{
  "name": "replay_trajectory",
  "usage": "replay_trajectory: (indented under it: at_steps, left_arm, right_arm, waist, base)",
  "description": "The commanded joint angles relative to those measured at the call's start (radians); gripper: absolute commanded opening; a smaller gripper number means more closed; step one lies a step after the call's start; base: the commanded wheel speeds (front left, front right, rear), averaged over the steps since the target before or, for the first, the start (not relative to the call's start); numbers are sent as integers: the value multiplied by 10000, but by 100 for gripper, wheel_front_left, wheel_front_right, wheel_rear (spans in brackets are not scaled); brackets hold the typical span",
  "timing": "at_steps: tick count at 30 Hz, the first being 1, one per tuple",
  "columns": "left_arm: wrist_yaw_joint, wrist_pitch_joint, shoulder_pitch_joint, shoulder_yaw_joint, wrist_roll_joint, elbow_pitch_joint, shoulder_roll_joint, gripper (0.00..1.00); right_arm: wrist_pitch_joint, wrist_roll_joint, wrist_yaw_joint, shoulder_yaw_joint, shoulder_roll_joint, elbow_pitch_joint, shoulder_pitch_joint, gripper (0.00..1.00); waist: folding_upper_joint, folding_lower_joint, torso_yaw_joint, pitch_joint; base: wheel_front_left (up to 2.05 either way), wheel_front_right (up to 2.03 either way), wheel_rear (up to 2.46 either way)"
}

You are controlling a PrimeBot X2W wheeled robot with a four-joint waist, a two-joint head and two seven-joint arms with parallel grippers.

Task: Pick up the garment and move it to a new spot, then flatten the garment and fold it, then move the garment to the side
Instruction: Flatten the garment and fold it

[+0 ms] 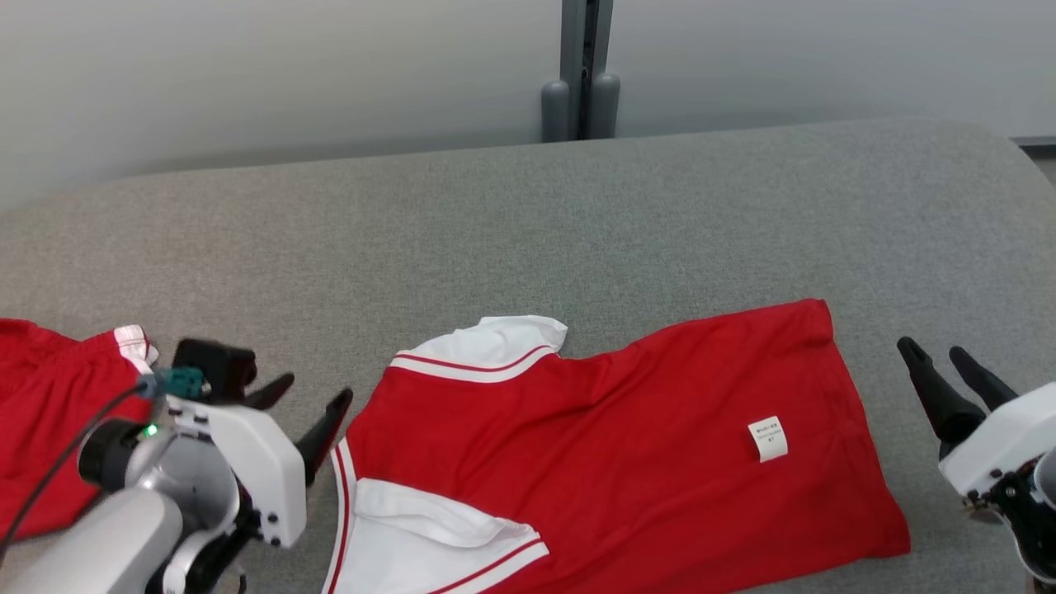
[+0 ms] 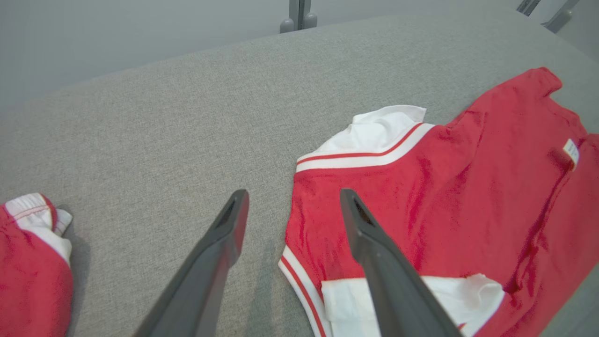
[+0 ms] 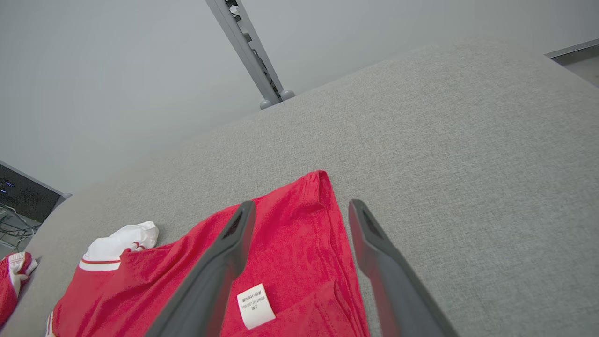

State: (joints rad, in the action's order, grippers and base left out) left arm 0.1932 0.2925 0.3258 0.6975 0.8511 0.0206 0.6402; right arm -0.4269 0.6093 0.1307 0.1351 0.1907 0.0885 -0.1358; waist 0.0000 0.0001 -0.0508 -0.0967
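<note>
The garment (image 1: 619,445) is a red shirt with white, red-striped sleeves. It lies spread on the grey padded surface (image 1: 577,231), inside out, with a white label (image 1: 767,437) showing. My left gripper (image 1: 313,389) is open just left of the shirt's sleeve end, holding nothing. In the left wrist view its fingers straddle the garment's (image 2: 444,196) left edge from above, with the left gripper (image 2: 294,194) clear of the cloth. My right gripper (image 1: 932,348) is open and empty, right of the hem. In the right wrist view the right gripper (image 3: 302,203) hovers over the garment's (image 3: 290,243) far hem corner.
A second red piece with white trim (image 1: 41,412) lies bunched at the far left, behind my left arm; it also appears as the second red piece (image 2: 28,271). A grey post (image 1: 582,74) stands against the wall behind the surface. Bare grey fabric stretches beyond the shirt.
</note>
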Motion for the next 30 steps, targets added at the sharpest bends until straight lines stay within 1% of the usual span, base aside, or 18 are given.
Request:
replay_trajectory:
  at_steps: [1,2,5,8,11,14,18,21,27,28,30]
  left_arm:
    - [-189,71,515,-86,26,205,-59,100]
    - [-559,323,1143,-117,157,570,-198,100]
    - [-1147,809,2140,-162,467,1160,-424,100]
    - [-1760,1463,3171,-60,654,1860,-604,100]
    - [-2341,2167,4133,56,863,2569,-777,100]
    - [-2743,2793,4871,189,1102,3176,-961,100]
    - [-3032,3367,5638,528,1059,3799,-1098,100]
    - [-3154,3560,6059,681,1239,4136,-1307,100]
    - [-3235,4034,6556,1214,1423,4586,-1569,100]
    - [-3235,4034,6556,1214,1423,4586,-1569,100]
    - [-3254,4448,6633,1592,1805,4470,-1651,100]
  right_arm:
    - [213,28,3,-67,122,216,-354,100]
    - [470,-36,3,-212,230,592,-846,100]
    - [735,14,3,-442,303,1191,-1677,100]
    - [761,233,3,-840,375,1879,-2537,100]
    - [664,435,3,-1406,469,2502,-3293,100]
    - [496,696,3,-2016,537,2965,-3876,100]
    - [328,1080,3,-2684,631,3401,-4373,100]
    - [378,1326,3,-3079,637,3611,-4668,100]
    - [607,1759,3,-3849,629,3988,-5065,100]
    - [607,1759,3,-3849,629,3988,-5065,100]
    - [781,1909,3,-4162,636,4204,-5233,100]
  waist:
    - [0,-1,-152,-365]
    - [0,-1,-225,-709]
    - [0,-1,-346,-1277]
    - [0,-1,-481,-1804]
    - [0,-1,-614,-2288]
    - [0,-1,-750,-2628]
    - [0,-1,-921,-2966]
    - [0,-1,-1049,-3177]
    - [0,-1,-1289,-3458]
    - [0,-1,-1289,-3458]
    - [0,-1,-1357,-3527]
  base:
    - [0,0,0]
    - [0,0,0]
    - [0,0,0]
    - [0,0,0]
    - [0,0,0]
    - [0,0,0]
    - [0,0,0]
    - [0,0,0]
    - [0,0,0]
    - [0,0,0]
    - [0,0,0]
